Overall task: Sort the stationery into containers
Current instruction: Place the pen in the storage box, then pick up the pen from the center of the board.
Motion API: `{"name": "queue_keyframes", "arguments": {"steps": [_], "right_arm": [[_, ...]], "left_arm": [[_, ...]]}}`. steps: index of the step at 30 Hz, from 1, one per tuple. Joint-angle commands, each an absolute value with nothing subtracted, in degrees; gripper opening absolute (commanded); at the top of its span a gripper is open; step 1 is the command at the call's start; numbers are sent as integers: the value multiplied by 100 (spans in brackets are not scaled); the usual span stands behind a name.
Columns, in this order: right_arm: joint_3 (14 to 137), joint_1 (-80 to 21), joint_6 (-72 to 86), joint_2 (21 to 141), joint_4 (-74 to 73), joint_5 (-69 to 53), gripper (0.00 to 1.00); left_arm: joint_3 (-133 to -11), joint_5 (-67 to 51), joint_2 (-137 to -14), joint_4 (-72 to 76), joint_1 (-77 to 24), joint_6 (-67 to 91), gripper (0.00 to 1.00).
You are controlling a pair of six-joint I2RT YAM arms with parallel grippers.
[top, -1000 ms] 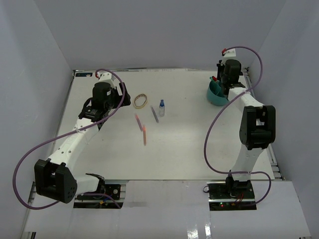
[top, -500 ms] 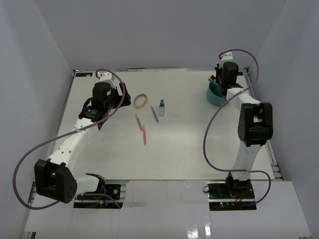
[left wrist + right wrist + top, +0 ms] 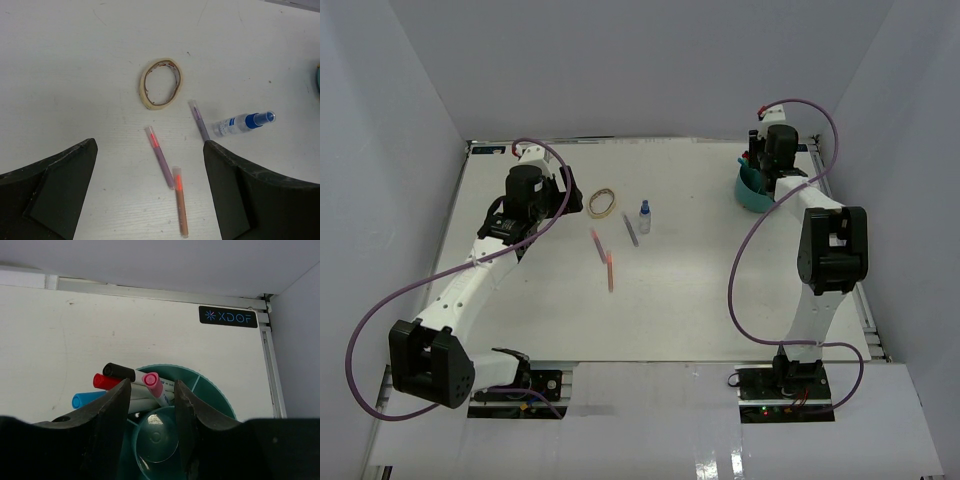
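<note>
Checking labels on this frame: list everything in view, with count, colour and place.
rubber band: 1, tan, on the table beyond the loose pens
bottle: 1, clear with a blue cap, on the table right of the rubber band
loose pens: 3, purple to orange bodies, on the table near the rubber band
organiser: 1, teal, far right of the table
pens in organiser: 4 visible, caps black, red, pink, blue, bunched together
table: 1, white
left hand: 1, black, open, above the loose pens
right hand: 1, black, fingers parted, over the organiser, pink cap below the gap
</note>
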State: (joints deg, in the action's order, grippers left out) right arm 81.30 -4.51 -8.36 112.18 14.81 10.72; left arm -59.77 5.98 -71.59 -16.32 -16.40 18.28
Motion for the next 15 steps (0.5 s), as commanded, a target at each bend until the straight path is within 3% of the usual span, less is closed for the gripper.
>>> {"name": "queue_keyframes", "arguments": {"steps": [1, 7, 13, 15], "right_arm": [[8288, -431, -853, 10785, 1468, 897, 47], [8253, -431, -660, 10162, 1257, 502, 58], [8139, -431, -466, 9599, 994, 168, 60], [7973, -431, -282, 9414, 888, 62, 64]], "left_arm": [[-6020, 554, -7022, -1600, -1652, 1793, 98], [-6021, 536, -6996, -1608, -1652, 1793, 98], [-6003, 510, -6961, -1608, -1652, 1793, 98], [-6020, 492, -6987, -1608, -1652, 1802, 98]]}}
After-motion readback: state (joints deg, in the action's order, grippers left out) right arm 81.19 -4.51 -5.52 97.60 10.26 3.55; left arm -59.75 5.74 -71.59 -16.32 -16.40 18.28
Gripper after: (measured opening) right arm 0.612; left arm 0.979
